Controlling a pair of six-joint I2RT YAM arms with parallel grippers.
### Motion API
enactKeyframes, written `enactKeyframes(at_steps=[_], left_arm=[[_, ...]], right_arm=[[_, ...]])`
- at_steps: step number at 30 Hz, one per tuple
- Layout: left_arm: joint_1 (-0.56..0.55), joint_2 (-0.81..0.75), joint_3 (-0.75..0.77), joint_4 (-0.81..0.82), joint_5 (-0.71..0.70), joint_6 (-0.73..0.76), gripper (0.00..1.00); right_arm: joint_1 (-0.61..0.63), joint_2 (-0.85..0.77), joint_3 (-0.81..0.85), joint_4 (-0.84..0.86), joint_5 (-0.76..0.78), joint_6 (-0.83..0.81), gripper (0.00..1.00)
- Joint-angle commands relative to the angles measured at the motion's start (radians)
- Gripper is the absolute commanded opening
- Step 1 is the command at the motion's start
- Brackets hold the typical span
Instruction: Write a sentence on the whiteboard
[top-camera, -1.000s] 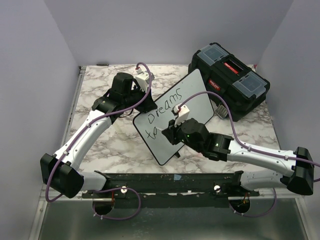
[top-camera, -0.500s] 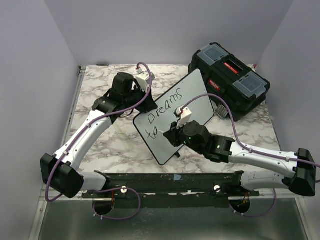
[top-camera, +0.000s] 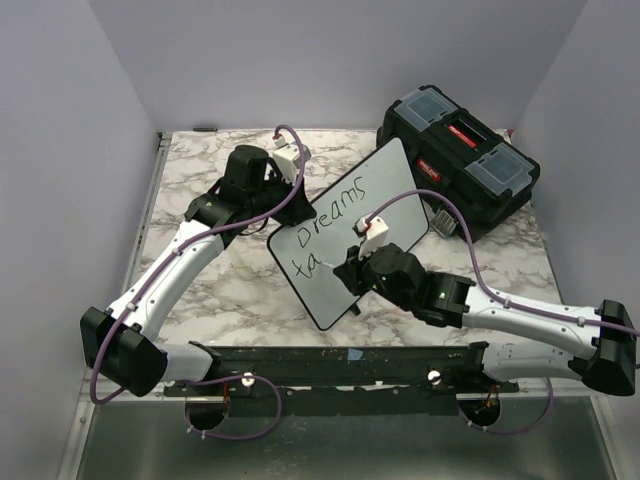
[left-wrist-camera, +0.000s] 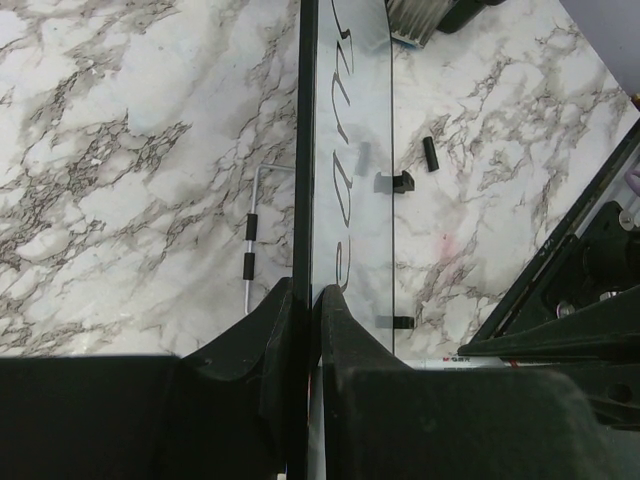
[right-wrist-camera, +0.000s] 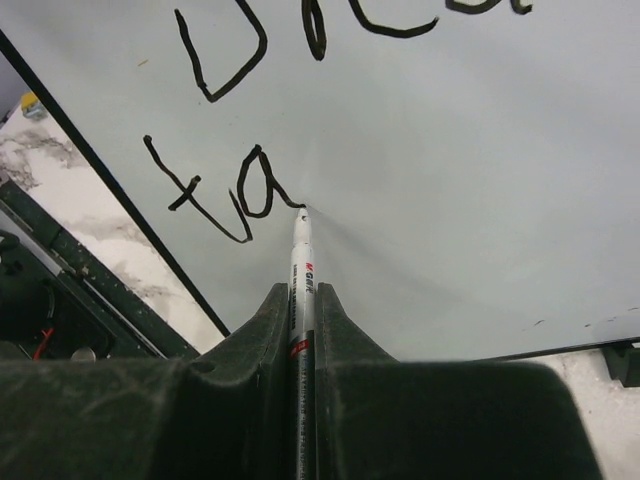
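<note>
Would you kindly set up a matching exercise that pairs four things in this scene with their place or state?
Things
1. whiteboard
2. marker
3. black toolbox
4. left tool

Places or states
A. lid closed, beyond the board on the right
B. shut on the board's black rim
C. gripped in the right tool, tip touching the board
D. reads "Dreams" and "ta"

Pairs: 1-D, 2-C, 3-A, 4-B
</note>
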Motion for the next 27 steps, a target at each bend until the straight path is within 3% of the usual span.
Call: enactKeyframes(at_steps=[1, 13, 27], left_arm=[[-0.036, 0.029, -0.038, -0.153, -0.053, 0.066, 0.00], [-0.037, 0.022, -0.037, -0.153, -0.050, 0.066, 0.00], [-0.039, 0.019, -0.039, -0.153, -0.058, 0.068, 0.00]], right_arm=[[-0.005, -0.057, 0.015, -0.019, 0.046, 0.016, 0.01], [-0.005, -0.039, 0.065, 0.061, 0.126, -0.020, 0.01], [-0.005, 0.076, 0.133, 0.083, 0.115, -0.046, 0.01]])
